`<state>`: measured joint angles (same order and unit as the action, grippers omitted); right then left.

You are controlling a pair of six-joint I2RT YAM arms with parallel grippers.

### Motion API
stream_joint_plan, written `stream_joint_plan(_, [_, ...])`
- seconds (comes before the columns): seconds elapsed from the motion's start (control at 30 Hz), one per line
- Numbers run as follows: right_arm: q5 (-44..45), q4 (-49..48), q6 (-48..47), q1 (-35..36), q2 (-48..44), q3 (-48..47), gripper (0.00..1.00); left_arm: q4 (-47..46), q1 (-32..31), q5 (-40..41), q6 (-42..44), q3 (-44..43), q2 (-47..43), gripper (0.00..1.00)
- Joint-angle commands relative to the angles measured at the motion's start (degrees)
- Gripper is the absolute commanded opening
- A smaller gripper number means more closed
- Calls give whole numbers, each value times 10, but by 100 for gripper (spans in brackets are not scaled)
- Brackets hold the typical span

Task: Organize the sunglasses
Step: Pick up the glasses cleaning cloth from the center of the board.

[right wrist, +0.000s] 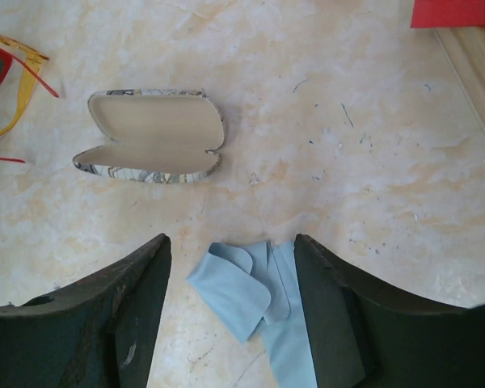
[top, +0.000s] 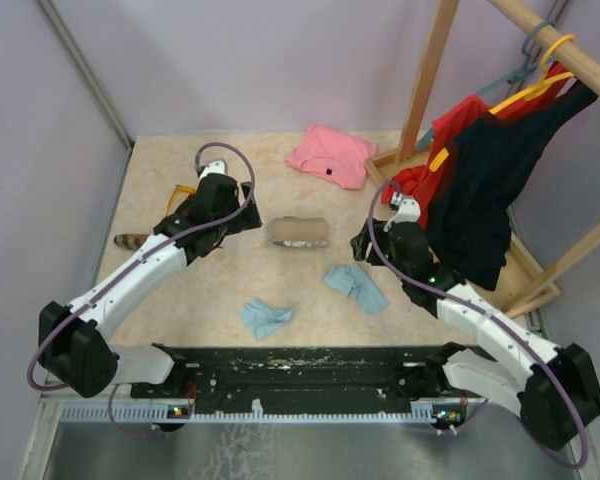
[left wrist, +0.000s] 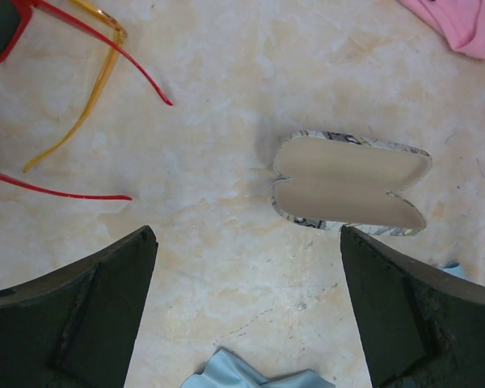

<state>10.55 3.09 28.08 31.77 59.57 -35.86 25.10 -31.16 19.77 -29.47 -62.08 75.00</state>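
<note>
- Writing: the only label is a small dark tag on the pink shirt (top: 330,155) at the back of the desk (left wrist: 226,121), too small to read.
- Red sunglasses (left wrist: 0,32): red frame, dark lens, thin red arms unfolded and splayed across the desk.
- Orange sunglasses (left wrist: 99,81): translucent amber frame, thin arm also unfolded. The two pairs lie tangled, with a red arm crossing over the orange one.
- Both pairs sit on the left side of the desk. In the top view they're mostly hidden under the left arm, with only a bit of orange showing.
- Left tool (left wrist: 246,311): released, fingers wide apart, nothing between them. The sunglasses are ahead and off to its left, outside the gap and not touching.
- Open case (left wrist: 352,184): grey marbled shell, beige lining, lying open with nothing in it, ahead-right of the left tool.
- Right tool (right wrist: 230,315): fingers apart, not clenched. A blue cloth (right wrist: 242,295) lies flat on the desk in the gap.
- From the right tool, the sunglasses are well apart at the far left, beyond the open case.
</note>
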Motion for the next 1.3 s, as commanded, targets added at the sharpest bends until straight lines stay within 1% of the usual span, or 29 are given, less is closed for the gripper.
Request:
stream_joint_plan(0.0, [2, 1, 8, -6, -84, 40, 63, 20, 12, 55, 8, -8, 7, 100])
stream_joint_plan(0.07, [11, 19, 0, -6, -115, 51, 63, 50, 20, 98, -5, -18, 20, 100])
stream_joint_plan(0.13, [18, 41, -5, -5, -139, 59, 63, 93, 36, 143, -37, -33, 37, 100])
stream_joint_plan(0.2, [-3, 49, -18, -6, -155, 65, 62, 118, 53, 159, -71, -35, 46, 100])
stream_joint_plan(0.3, [-32, 48, -30, -5, -168, 77, 61, 107, 73, 160, -98, -10, 34, 100])
stream_joint_plan(0.5, [-33, 64, -30, -5, -152, 64, 61, 72, 111, 153, -160, 60, 10, 98])
stream_joint_plan(0.67, [-39, 63, -22, -6, -145, 67, 61, 34, 136, 127, -164, 82, 9, 96])
stream_joint_plan(0.83, [-19, 100, -14, -6, -117, 56, 61, 32, 136, 113, -171, 100, 9, 94])
stream_joint_plan(0.9, [-16, 112, -12, -5, -99, 49, 61, 32, 135, 86, -170, 109, 3, 92])
stream_joint_plan(0.93, [-18, 116, -11, -6, -93, 47, 61, 30, 133, 65, -169, 115, 0, 91])
stream_joint_plan(1.0, [-35, 111, -14, -5, -84, 45, 60, 19, 107, 43, -160, 131, -7, 89])
stream_joint_plan(1.13, [-98, 85, -24, 0, -77, 45, 60, 32, 19, 63, -175, 158, -21, 89])
stream_joint_plan(1.2, [-105, 80, -17, 18, -72, 40, 60, 42, -23, 65, -190, 169, -27, 89])
stream_joint_plan(1.27, [-94, 76, 0, 53, -59, 31, 60, 48, -52, 56, -211, 186, -33, 89])
